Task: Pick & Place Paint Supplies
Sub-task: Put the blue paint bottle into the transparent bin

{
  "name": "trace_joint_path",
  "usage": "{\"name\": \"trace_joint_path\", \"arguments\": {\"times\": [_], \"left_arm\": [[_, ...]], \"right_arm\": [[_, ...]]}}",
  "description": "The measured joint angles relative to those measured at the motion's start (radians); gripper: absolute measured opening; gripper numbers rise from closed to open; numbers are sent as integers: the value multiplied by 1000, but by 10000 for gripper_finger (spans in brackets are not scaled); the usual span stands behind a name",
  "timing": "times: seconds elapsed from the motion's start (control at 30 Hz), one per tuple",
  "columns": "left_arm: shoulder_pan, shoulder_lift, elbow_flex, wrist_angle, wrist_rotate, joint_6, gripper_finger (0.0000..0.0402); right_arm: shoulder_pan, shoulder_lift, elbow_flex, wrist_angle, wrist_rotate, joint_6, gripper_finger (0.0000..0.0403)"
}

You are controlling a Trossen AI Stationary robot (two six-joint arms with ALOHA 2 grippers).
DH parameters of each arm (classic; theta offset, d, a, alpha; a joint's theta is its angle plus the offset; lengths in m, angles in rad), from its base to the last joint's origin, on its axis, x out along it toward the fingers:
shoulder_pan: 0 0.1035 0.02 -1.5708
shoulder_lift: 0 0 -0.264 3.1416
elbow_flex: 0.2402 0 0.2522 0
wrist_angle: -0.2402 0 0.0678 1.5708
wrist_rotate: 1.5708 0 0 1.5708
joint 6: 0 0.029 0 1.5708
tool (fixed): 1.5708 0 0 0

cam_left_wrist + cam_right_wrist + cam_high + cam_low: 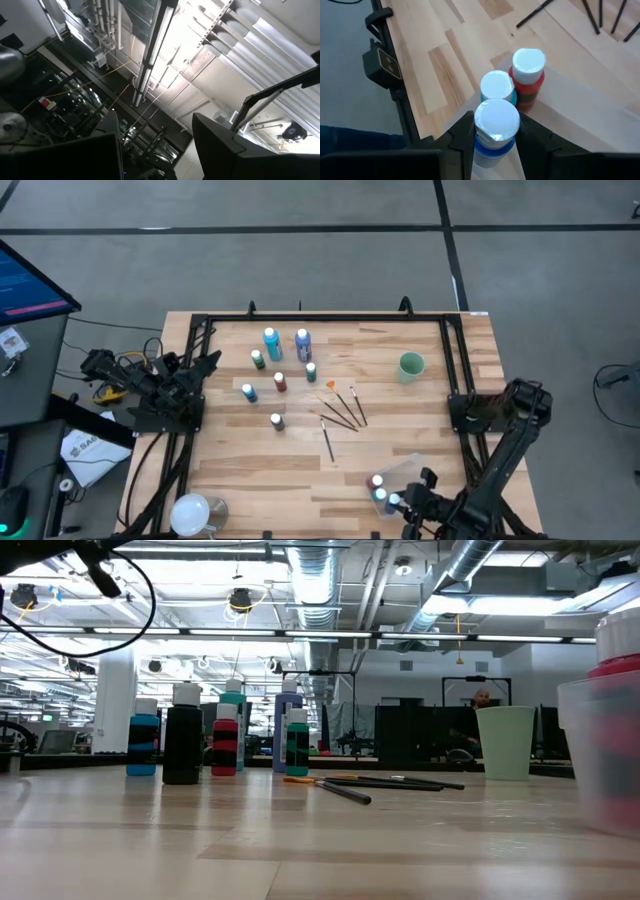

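A white-capped blue paint bottle [496, 131] is clamped between the fingers of the right gripper [495, 142] over the clear plastic tub [412, 472] at the table's near right edge, just beside a teal bottle [497, 87] and a red bottle [527, 75] already standing in the tub. Seven more paint bottles [272, 340] are grouped upright at the table's middle left, with the paintbrushes [340, 408] lying between them and the pale green cup [411, 366]. The left gripper [205, 365] is parked above the table's left edge, its fingers spread apart.
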Motion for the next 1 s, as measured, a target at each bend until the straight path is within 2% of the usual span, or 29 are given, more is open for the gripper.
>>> {"name": "trace_joint_path", "arguments": {"times": [0.3,1.0], "left_arm": [[0,0,0,0,-19,0,132],[0,0,0,0,-21,1,132]], "right_arm": [[-14,6,0,37,20,-98,111],[-14,8,0,60,23,-102,113]]}}
